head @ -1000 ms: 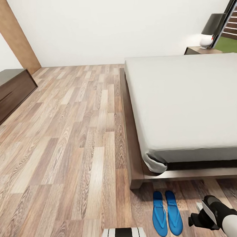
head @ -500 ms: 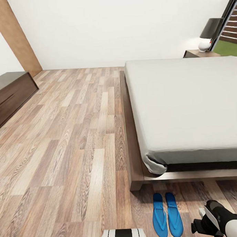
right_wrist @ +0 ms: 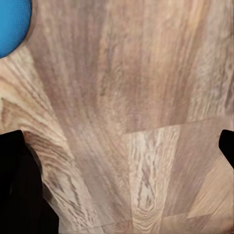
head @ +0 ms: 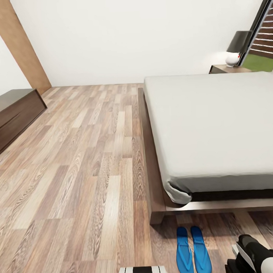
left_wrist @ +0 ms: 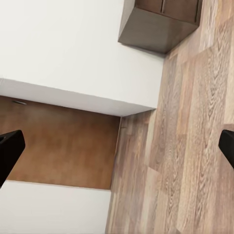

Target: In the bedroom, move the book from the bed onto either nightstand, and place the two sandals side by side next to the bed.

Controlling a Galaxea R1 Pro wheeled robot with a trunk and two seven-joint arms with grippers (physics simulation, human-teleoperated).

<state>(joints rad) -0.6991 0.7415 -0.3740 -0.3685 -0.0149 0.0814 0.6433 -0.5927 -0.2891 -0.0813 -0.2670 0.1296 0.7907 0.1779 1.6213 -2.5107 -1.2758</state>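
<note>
Two sandals [head: 192,251] lie side by side at the bed [head: 215,125] foot, lower centre; I judge that part done. Both grippers' fingers are apart, empty.

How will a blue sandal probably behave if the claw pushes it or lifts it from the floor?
The two sandals look thin and flat, so one is probably light and may bend when lifted by one end. Lying flat on the smooth wood-plank floor, it would likely slide, not roll or tip. The thin toe strap could be hard to grip; the sole edge seems safer.
</note>
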